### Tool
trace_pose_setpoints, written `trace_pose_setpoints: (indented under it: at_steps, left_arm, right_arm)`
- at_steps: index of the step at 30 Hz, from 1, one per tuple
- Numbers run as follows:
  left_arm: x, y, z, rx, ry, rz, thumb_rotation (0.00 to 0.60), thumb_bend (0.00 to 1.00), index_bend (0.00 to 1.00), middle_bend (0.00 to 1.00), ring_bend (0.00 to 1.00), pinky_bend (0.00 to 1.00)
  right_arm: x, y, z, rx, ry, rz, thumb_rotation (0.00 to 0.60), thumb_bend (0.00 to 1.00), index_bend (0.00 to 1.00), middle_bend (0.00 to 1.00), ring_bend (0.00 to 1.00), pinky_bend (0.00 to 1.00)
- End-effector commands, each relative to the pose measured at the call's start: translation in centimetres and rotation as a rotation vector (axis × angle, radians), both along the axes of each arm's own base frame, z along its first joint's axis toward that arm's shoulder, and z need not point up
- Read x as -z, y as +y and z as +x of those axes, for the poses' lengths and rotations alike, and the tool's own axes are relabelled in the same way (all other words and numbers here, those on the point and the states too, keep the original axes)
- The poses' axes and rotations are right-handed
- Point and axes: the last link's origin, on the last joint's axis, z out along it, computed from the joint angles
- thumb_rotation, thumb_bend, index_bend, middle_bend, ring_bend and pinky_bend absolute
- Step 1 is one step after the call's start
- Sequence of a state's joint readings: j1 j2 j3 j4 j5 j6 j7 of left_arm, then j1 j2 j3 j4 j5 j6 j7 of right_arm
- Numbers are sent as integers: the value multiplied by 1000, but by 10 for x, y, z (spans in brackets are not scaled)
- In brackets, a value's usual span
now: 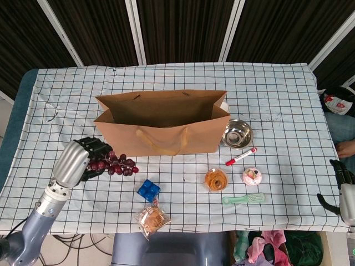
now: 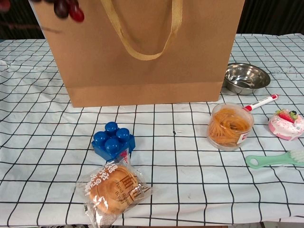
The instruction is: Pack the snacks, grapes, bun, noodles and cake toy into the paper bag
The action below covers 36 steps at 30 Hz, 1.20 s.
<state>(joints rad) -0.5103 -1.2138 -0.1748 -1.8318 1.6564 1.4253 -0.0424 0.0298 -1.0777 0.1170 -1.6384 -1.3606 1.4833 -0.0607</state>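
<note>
My left hand (image 1: 77,159) grips a bunch of dark red grapes (image 1: 115,164) in the air, left of the open brown paper bag (image 1: 162,123); in the chest view only the lowest grapes (image 2: 69,8) show at the top edge. A wrapped bun (image 1: 152,219) (image 2: 113,187) lies near the front edge. The noodles tub (image 1: 216,179) (image 2: 230,126) and the pink cake toy (image 1: 252,176) (image 2: 286,123) sit right of centre. My right hand (image 1: 344,191) hangs off the table's right edge, holding nothing, its fingers spread wide open.
A blue toy brick (image 1: 148,190) (image 2: 113,141) sits behind the bun. A steel bowl (image 1: 237,133) (image 2: 245,77), a red marker (image 1: 241,156) (image 2: 260,102) and a green brush (image 1: 244,198) (image 2: 273,159) lie to the right of the bag.
</note>
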Motion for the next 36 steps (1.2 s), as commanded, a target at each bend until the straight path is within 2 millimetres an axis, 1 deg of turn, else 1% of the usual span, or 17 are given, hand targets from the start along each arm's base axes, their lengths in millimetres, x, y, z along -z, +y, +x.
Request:
trace_pose_setpoints:
  at_steps: [1, 4, 7, 11, 16, 19, 22, 25, 26, 28, 30, 33, 34, 36]
  left_arm:
    - [-30, 18, 39, 32, -12, 37, 600, 604, 590, 663, 536, 622]
    - [-42, 30, 59, 39, 10, 75, 600, 604, 589, 663, 536, 622]
    - [-52, 48, 82, 25, 29, 102, 600, 602, 582, 659, 534, 622]
    - [-56, 72, 107, -6, 66, 114, 600, 597, 571, 651, 523, 622]
    - [-51, 102, 131, -65, 103, 112, 600, 595, 570, 647, 521, 621]
    - [-42, 116, 144, -91, 130, 111, 600, 592, 568, 642, 514, 612]
    - [-31, 121, 148, -106, 158, 94, 600, 586, 554, 626, 499, 604]
    - [-21, 127, 147, -125, 203, 109, 600, 575, 542, 598, 475, 594]
    - [-18, 129, 146, -132, 212, 114, 600, 556, 526, 578, 458, 587]
    - [-10, 131, 144, -148, 239, 106, 600, 488, 470, 533, 418, 570]
    - [-3, 131, 143, -156, 265, 85, 600, 380, 400, 471, 364, 543]
    - [3, 129, 142, -161, 300, 60, 600, 172, 328, 348, 259, 472]
    - [3, 128, 142, -161, 306, 57, 600, 130, 308, 323, 231, 451]
    - [2, 126, 143, -159, 314, 50, 600, 38, 250, 264, 144, 383]
  right_arm:
    - [0, 0, 0, 3, 1, -2, 600, 191, 82, 87, 200, 252]
    - [0, 0, -1, 6, 1, -1, 600, 190, 82, 87, 200, 252]
    - [1, -1, -3, 14, 5, 0, 600, 190, 82, 87, 200, 252]
    - [0, -2, -5, 22, 4, -2, 600, 190, 82, 87, 200, 252]
    - [0, -2, -7, 27, 6, -1, 600, 191, 82, 87, 200, 252]
    - [0, -3, -8, 33, 6, -2, 600, 191, 82, 87, 200, 252]
    - [-1, -3, -9, 35, 4, -7, 600, 191, 82, 87, 200, 252]
    - [-2, -3, -10, 39, 2, -9, 600, 190, 82, 87, 200, 252]
    - [-2, -3, -11, 41, 1, -9, 600, 191, 82, 87, 200, 252]
    - [-2, -4, -11, 42, 1, -9, 600, 191, 82, 87, 200, 252]
    - [-1, -4, -11, 40, 1, -7, 600, 191, 82, 87, 200, 252]
    - [-2, -3, -10, 35, 2, -10, 600, 191, 81, 87, 200, 252]
    - [-2, -3, -9, 36, 2, -11, 600, 191, 81, 87, 200, 252]
    - [-3, -3, -10, 38, 1, -14, 600, 190, 81, 87, 200, 252]
